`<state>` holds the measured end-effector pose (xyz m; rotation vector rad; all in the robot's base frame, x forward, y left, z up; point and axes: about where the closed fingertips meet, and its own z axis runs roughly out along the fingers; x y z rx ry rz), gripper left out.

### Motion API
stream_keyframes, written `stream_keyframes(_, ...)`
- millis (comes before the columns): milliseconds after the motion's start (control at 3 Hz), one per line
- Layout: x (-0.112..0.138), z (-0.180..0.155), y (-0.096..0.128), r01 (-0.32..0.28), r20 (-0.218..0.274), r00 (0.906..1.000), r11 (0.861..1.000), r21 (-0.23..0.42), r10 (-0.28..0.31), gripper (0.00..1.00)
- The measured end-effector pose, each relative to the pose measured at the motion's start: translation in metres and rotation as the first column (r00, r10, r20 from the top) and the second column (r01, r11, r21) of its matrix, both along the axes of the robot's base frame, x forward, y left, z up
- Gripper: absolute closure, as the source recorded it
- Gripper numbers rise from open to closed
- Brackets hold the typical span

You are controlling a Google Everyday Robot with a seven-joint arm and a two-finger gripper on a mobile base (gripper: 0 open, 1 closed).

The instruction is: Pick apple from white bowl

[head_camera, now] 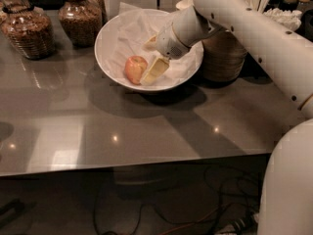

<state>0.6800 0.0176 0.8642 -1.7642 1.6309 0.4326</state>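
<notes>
The apple (135, 68), red-orange with a yellowish patch, lies in the near part of the white bowl (103, 53), on its crinkled white paper lining. My gripper (147, 61) reaches into the bowl from the right, over the bowl's middle. It is open. The lower finger (155, 70) lies right beside the apple, on the apple's right side; I cannot tell if it touches. The upper finger (150, 40) is farther back above the paper. The apple is not between closed fingers. My white arm (244, 28) crosses the bowl's right rim.
Two glass jars of brown contents (28, 32) (80, 16) stand at the back left. A stack of beige disposable bowls (225, 58) stands right behind my arm. The grey table (122, 131) ends at its front edge, with cables on the floor below.
</notes>
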Motion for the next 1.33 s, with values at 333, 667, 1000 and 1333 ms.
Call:
stream_keyframes(333, 0.005, -0.004, 0.011, -0.017, -0.011, 0.9998, 1.000, 0.015, 0.017, 0.25)
stream_keyframes(667, 0.008, -0.009, 0.019, -0.029, -0.024, 0.9993, 0.999, 0.024, 0.030, 0.26)
stream_keyframes(1000, 0.008, -0.015, 0.022, -0.037, -0.043, 0.9983, 0.999, 0.028, 0.038, 0.45)
stream_keyframes(1333, 0.008, -0.014, 0.022, -0.037, -0.042, 0.9984, 0.999, 0.028, 0.038, 0.68)
